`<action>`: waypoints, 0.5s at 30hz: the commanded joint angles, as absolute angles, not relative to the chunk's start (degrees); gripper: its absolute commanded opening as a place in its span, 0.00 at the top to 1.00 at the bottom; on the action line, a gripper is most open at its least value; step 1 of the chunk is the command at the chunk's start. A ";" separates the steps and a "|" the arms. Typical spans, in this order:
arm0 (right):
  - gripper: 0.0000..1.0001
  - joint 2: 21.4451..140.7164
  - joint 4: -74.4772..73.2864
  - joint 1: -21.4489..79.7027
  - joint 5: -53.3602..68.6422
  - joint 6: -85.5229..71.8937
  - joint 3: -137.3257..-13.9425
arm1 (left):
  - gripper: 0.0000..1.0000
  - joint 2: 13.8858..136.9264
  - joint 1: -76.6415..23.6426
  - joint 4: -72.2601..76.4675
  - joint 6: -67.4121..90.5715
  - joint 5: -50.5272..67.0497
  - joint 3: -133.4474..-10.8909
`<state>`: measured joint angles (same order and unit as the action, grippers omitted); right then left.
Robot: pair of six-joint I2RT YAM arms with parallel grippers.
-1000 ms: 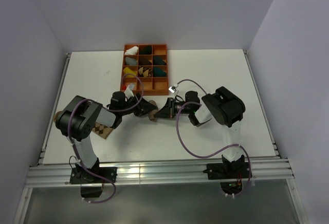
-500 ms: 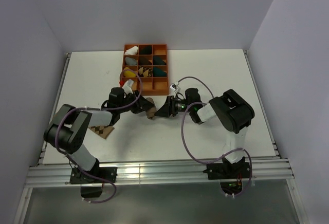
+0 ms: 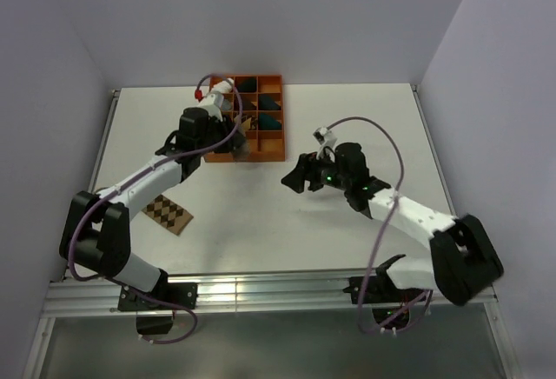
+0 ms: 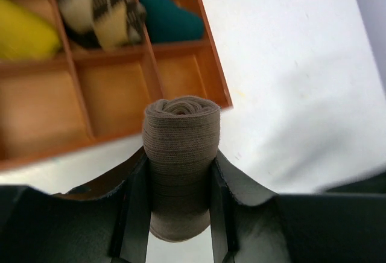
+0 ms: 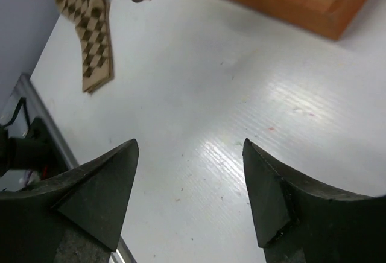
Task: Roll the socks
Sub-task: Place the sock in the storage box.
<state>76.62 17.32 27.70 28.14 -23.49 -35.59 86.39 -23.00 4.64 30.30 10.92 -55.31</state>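
My left gripper [image 4: 180, 161] is shut on a rolled plain tan-brown sock [image 4: 181, 148], its spiral end facing the camera. In the top view the left gripper [image 3: 233, 136] hovers at the near row of the orange tray [image 3: 283, 118], over empty compartments [image 4: 114, 97]. The argyle sock [image 3: 168, 214] lies flat and unrolled on the table at the left, also visible in the right wrist view [image 5: 90, 40]. My right gripper [image 3: 295, 176] stands open above bare table right of centre, nothing between its fingers [image 5: 190, 148].
The tray holds rolled bundles: yellow [image 4: 21, 34], black-and-cream [image 4: 102, 19], teal [image 4: 169, 22], with more in the far rows. Its near right corner [image 5: 325, 9] lies ahead of the right gripper. The table's left edge rail [image 5: 36, 130] is far off.
The left arm carried the rolled sock from mid-table up to the tray. The right gripper opened, let go of the sock and drew back to the right.
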 commanded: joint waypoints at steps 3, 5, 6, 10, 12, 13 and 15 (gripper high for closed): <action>0.18 57.51 1.25 27.25 12.85 -18.11 -36.03 | 1.00 88.41 -21.27 -2.46 11.97 3.70 -64.15; 0.09 50.82 -3.39 27.33 8.73 -17.49 -36.82 | 1.00 89.64 -20.74 -2.02 5.38 3.87 -65.47; 0.04 49.06 -4.65 27.16 7.40 -17.06 -38.04 | 1.00 90.08 -20.39 -1.85 3.53 3.61 -65.83; 0.00 42.99 -10.01 27.16 2.82 -15.82 -40.78 | 1.00 92.37 -19.43 -0.53 -5.08 4.04 -66.01; 0.00 42.71 -12.74 27.16 1.50 -15.03 -42.35 | 1.00 93.08 -18.46 3.24 -6.15 6.13 -64.87; 0.00 42.71 -13.35 27.16 1.41 -14.86 -42.62 | 1.00 93.08 -17.94 6.38 -7.11 7.46 -64.17; 0.00 42.80 -14.41 27.16 1.84 -14.77 -43.15 | 1.00 92.90 -16.27 10.09 -7.38 12.10 -61.62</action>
<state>42.57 -8.91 27.49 5.02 -16.75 -40.80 93.69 -18.24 2.46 -2.02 6.42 -63.26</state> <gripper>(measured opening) 0.997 0.404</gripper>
